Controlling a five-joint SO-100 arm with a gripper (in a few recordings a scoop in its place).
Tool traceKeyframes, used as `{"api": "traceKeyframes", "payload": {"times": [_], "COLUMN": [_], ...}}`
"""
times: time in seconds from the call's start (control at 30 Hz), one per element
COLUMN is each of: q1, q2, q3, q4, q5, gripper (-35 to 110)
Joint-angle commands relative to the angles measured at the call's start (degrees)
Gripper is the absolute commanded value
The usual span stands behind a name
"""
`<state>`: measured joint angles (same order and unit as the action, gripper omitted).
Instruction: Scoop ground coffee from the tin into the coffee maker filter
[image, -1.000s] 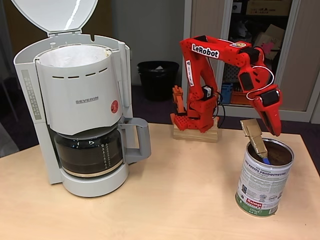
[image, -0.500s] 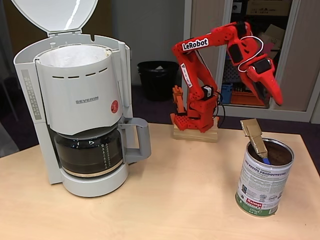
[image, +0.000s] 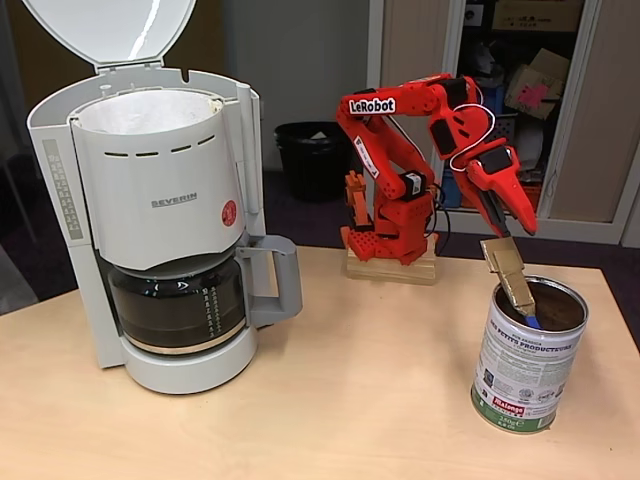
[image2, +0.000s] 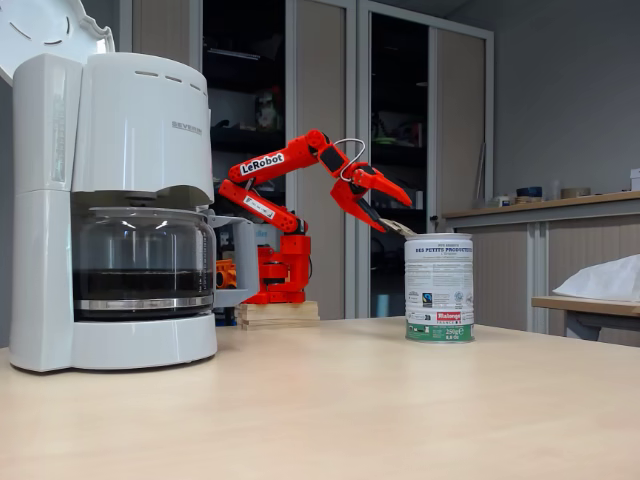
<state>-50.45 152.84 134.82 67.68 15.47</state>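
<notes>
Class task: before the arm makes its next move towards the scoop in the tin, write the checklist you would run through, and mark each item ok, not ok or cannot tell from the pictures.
1. Coffee maker lid up, paper filter exposed: ok.
2. Tin upright on the table, open at the top: ok.
3. Ground coffee in the tin: ok.
4. Scoop handle sticking out above the rim, reachable: ok.
5. Gripper above the handle, not gripping it: ok; open or shut: cannot tell.
6. Carafe seated under the basket: ok.
</notes>
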Motion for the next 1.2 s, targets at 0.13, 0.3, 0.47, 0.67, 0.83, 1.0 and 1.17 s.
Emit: {"api": "traceKeyframes", "payload": {"times": [0.13,0.3,0.47,0.67,0.83,1.0,1.17], "q1": [2.55,4.75,6.33,7.21,7.56,7.82,7.91], "q2": [-0.97,-3.69,-5.54,-6.42,-6.42,-6.24,-6.42], "q3": [2.90,3.52,4.83,7.47,10.11,12.13,12.30], "q4": [-5.36,-8.61,-12.13,-16.17,-19.25,-21.53,-22.32], "q5": [-2.72,-3.43,-4.22,-4.66,-4.75,-4.92,-5.10], "gripper": [26,26,24,23,23,22,19]}}
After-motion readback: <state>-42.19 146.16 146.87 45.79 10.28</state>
